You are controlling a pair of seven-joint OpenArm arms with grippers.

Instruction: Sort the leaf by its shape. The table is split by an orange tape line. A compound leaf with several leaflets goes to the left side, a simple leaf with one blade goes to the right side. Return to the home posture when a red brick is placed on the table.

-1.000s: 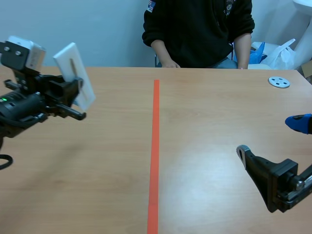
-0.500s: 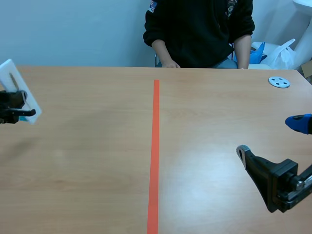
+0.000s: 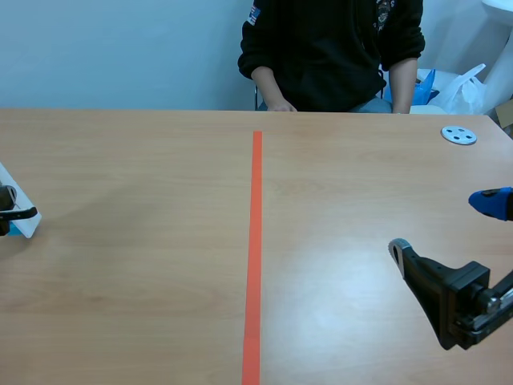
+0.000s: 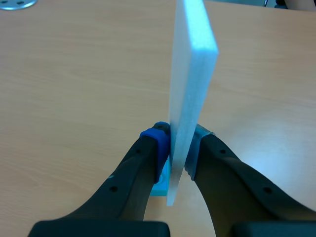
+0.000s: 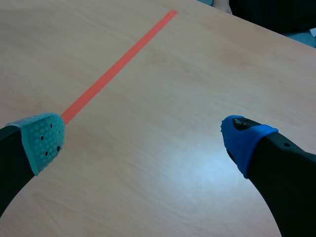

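Note:
A white foam board (image 4: 190, 74) stands edge-on between the fingers of my left gripper (image 4: 177, 148), which is shut on it just above the table. Its face is turned away, so no leaf shows. In the scene view only a corner of the board (image 3: 19, 218) and a bit of the left gripper (image 3: 8, 210) appear at the far left edge, well left of the orange tape line (image 3: 255, 241). My right gripper (image 3: 445, 228) is low at the right side, open and holding nothing. In its own view the right gripper (image 5: 143, 140) has the tape line (image 5: 113, 66) ahead of it.
A person in a dark top (image 3: 329, 48) sits across the table, with a hand (image 3: 279, 104) at the far edge. A small grey disc (image 3: 458, 135) lies at the back right. Plastic bags (image 3: 469, 88) are behind the table there.
My left arm has drawn back to the left and sunk lower, carrying the white board from mid-left to the picture's left edge. The right arm has stayed still.

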